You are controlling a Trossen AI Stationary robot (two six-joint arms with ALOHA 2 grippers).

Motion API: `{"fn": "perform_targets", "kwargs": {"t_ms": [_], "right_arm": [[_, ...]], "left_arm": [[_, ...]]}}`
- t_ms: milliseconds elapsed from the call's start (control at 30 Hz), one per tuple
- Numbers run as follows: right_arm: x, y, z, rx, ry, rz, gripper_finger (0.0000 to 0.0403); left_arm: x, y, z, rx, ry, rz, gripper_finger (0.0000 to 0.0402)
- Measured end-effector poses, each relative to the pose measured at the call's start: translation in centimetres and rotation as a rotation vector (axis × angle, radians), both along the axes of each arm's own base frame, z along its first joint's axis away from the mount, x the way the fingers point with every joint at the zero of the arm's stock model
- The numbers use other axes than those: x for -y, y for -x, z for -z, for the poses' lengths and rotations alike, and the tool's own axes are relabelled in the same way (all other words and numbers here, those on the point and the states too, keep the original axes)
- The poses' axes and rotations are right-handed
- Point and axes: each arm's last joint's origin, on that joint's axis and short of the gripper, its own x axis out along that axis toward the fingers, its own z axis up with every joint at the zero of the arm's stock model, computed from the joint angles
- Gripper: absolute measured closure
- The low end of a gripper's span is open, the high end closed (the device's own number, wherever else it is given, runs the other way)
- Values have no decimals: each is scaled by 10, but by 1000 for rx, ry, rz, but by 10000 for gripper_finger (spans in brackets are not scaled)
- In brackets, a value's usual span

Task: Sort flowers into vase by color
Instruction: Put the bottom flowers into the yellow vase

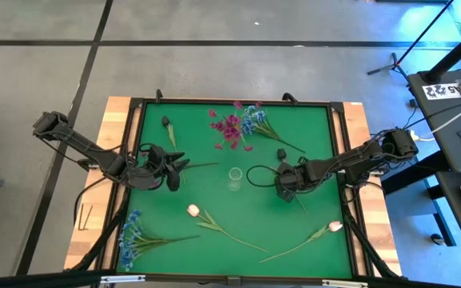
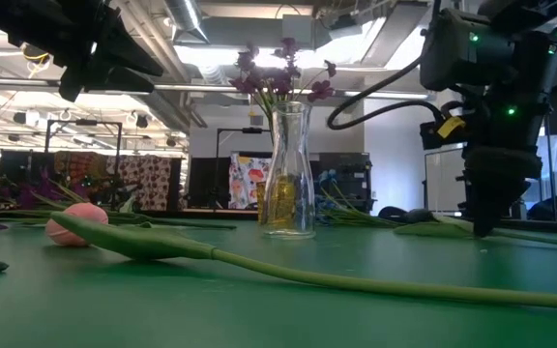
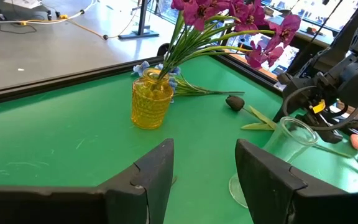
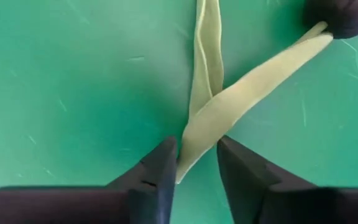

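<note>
The table (image 1: 238, 240) has a green top inside a dark frame, with bare wood showing at both sides.

The left arm reaches in from the left side. The left gripper (image 1: 178, 168) hangs above the mat, left of centre. Its two fingers (image 3: 157, 171) stand apart with nothing between them.

The right arm reaches in from the right side. The right gripper (image 1: 282, 186) is down at the mat, just right of centre. In the right wrist view its fingers (image 4: 160, 171) stand a little apart on either side of the pale leaves (image 4: 229, 109) of a dark-budded stem (image 1: 281, 154). The leaf tip lies in the gap. The frames do not show whether the pads press on it.

A clear glass vase (image 1: 234, 178) stands upright at the centre of the mat, between the two grippers. In the high view it looks empty.

A yellow glass vase (image 3: 151, 99) stands toward the far edge and holds the purple flowers (image 1: 229, 130). A spray of blue flowers (image 1: 254, 120) lies on the mat just beside it.

The remaining flowers lie flat on the mat:
- A second blue spray (image 1: 130, 236) lies in the near left corner.
- A pink tulip (image 1: 194, 210) lies near the front edge, left of centre.
- A second pink tulip (image 1: 334, 226) lies near the right edge.
- A second dark bud (image 1: 166, 122) lies at the far left.
</note>
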Motion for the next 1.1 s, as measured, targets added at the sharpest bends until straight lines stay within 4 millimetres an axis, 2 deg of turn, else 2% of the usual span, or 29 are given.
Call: {"fn": "perform_targets", "kwargs": {"t_ms": [367,567,867,1100], "right_arm": [[0,1,0,-12,6,-29,381],[0,2,-7,18,0,-33,398],[3,14,-45,202,-33,-52,396],[5,28,-84,437,-71,-115,393]], "left_arm": [[2,-5,8,-39,-14,-3,235],[4,-7,11,-54,-15,-7,235],[4,-7,11,-53,-15,-7,235],[5,-9,8,-16,-4,-2,235]]}}
